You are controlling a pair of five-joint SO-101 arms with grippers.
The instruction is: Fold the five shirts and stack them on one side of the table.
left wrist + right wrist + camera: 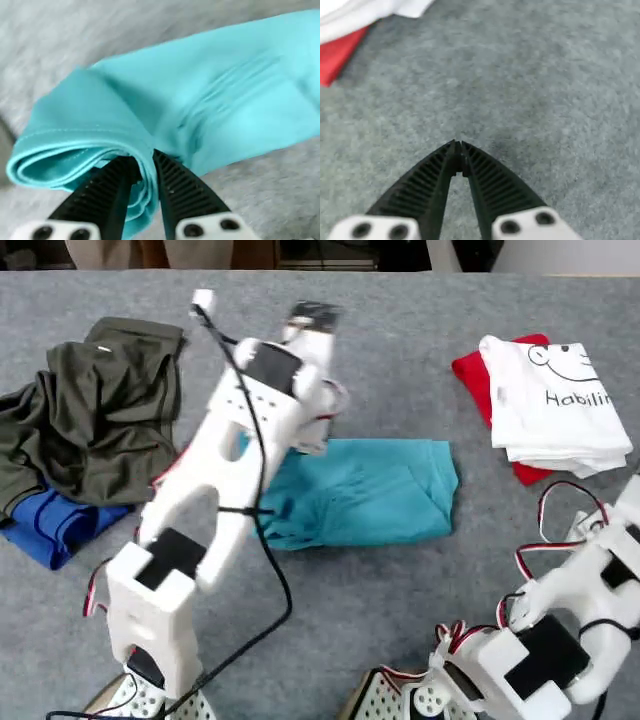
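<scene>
In the high view, the teal shirt (pixel 365 490) lies folded mid-table (pixel 400 620), with its long axis running from one arm's side to the other. Past its short end on the right arm's side, well apart, a folded white shirt (pixel 555 405) with dark lettering and a line drawing rests on a red shirt (pixel 470 370). Past the opposite end, a crumpled olive shirt (pixel 95 410) overlaps a blue shirt (pixel 55 525). Bare table stretches from the teal shirt toward the arm bases.

In the left wrist view, the left gripper (pixel 145 160) pinches the teal shirt's layered edge.

In the right wrist view, the right gripper (pixel 458 147) has its fingers pressed together, holding nothing, over bare table.
</scene>
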